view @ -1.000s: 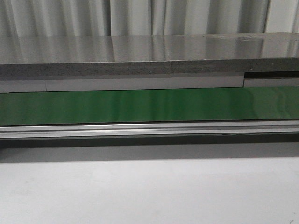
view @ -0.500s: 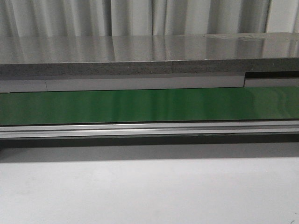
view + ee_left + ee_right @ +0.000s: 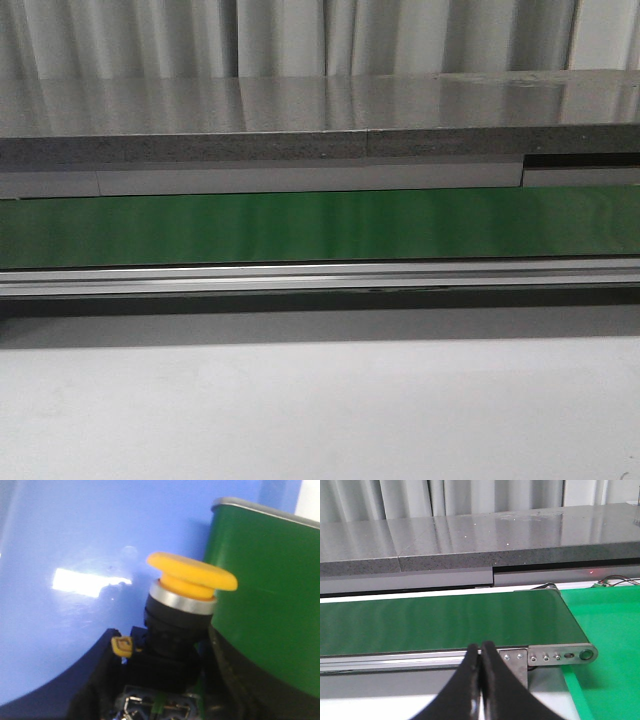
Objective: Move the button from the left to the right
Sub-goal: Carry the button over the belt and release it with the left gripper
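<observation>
Button (image 3: 191,577) clamped by left gripper (image 3: 155,700) beside conveyor belt (image 3: 265,605) | right gripper (image 3: 481,680) closed, empty | step: carrying; next: set on belt.

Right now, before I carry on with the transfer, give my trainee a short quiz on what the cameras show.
1. True or false: the right gripper holds the black-bodied push button with the round yellow cap.
2. Multiple choice: in the left wrist view, what lies behind the button's cap?
A. a glossy blue surface
B. a red cloth
C. a wooden board
3. Fill in: in the front view, the long flat conveyor belt is coloured ____.

Key:
1. False. The right gripper is shut and empty, and the button shows only in the left wrist view.
2. A.
3. Green.
</observation>
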Controlling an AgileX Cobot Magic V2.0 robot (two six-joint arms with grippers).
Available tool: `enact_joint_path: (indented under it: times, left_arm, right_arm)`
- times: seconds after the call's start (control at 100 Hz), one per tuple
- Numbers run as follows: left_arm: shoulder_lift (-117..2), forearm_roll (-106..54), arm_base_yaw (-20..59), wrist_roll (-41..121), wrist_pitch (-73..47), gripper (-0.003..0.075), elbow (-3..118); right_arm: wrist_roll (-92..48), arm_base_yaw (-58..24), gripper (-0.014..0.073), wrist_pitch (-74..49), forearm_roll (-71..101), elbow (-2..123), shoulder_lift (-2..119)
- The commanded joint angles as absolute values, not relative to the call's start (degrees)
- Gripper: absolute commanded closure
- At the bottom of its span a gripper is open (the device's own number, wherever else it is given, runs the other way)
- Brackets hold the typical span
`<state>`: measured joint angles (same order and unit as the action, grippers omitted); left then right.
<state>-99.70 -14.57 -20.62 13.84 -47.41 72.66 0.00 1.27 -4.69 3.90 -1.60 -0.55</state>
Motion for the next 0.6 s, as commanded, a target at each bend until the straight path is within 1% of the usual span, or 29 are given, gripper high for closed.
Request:
enact_joint_path:
  times: [0.0,0.24,0.39,0.47,0.53,0.58,0.59]
  left_arm:
    - [-96.7,-15.6,-18.5,15.3,-47.8,0.0741,74.0]
    - [-96.9,-12.8,-13.7,16.4,-48.3,0.0740,74.0]
    - [-97.8,-12.6,-13.2,16.4,-48.8,0.0726,74.0]
    - [-98.1,-13.3,-13.2,16.4,-48.9,0.0670,74.0]
    - [-98.3,-13.6,-13.2,16.4,-49.2,0.0590,74.0]
    - [-98.3,-13.8,-13.2,16.4,-49.3,0.0506,74.0]
    - [-98.3,-13.8,-13.2,16.4,-49.3,0.0479,74.0]
  right_arm:
    - [0.0,1.1,0.0660,0.0,3.6,-0.6,-1.6]
    - [0.0,1.1,0.0660,0.0,3.6,-0.6,-1.6]
    - [0.0,1.1,0.0660,0.0,3.6,-0.6,-1.6]
    - [0.0,1.1,0.0660,0.0,3.6,-0.6,-1.6]
    - [0.0,1.1,0.0660,0.0,3.6,-0.6,-1.6]
    - [0.0,1.1,0.0660,0.0,3.6,-0.6,-1.6]
    - [0.0,1.1,0.0660,0.0,3.6,-0.6,-1.6]
